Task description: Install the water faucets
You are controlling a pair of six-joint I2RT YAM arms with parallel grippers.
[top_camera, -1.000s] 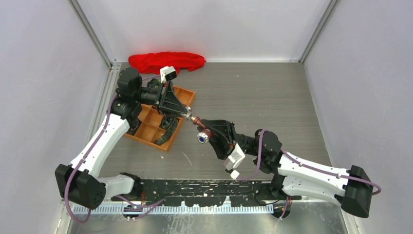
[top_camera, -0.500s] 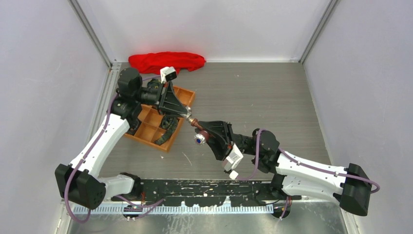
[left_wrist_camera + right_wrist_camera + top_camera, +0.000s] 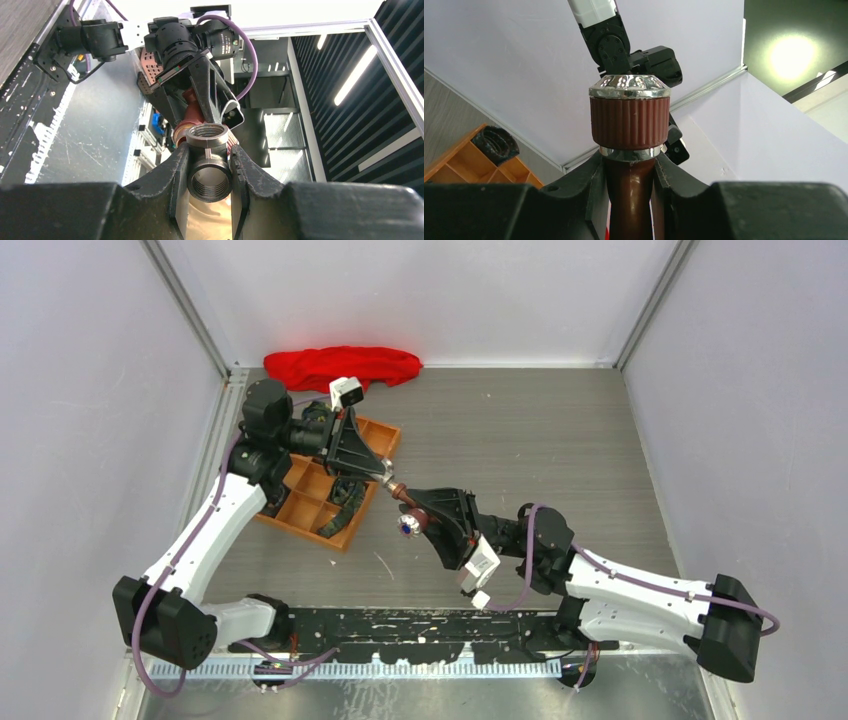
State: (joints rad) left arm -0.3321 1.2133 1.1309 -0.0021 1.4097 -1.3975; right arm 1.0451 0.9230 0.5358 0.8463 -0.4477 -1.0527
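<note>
While both arms meet in mid-air, step in hand: joining the tap (image 3: 191,112) to a short threaded pipe piece (image 3: 209,172), one part per arm.
Tray (image 3: 298,530): orange and divided, below and behind the left gripper (image 3: 385,477), with dark coiled straps (image 3: 340,490) lying in it.
Left gripper: jaws nearly closed, clamped on the pipe piece, whose open threaded ends show past the fingertips.
Joint: just beyond the left fingertips, the pipe piece meets the tap's copper-coloured stem. Whether the threads have caught cannot be told.
Right gripper (image 3: 629,165): narrow grip on the tap's neck, just under its ribbed brown knob with the silvery cap.
Next move: probably hold both parts in line, press lightly and turn one. A skewed start could cross the threads.
</note>
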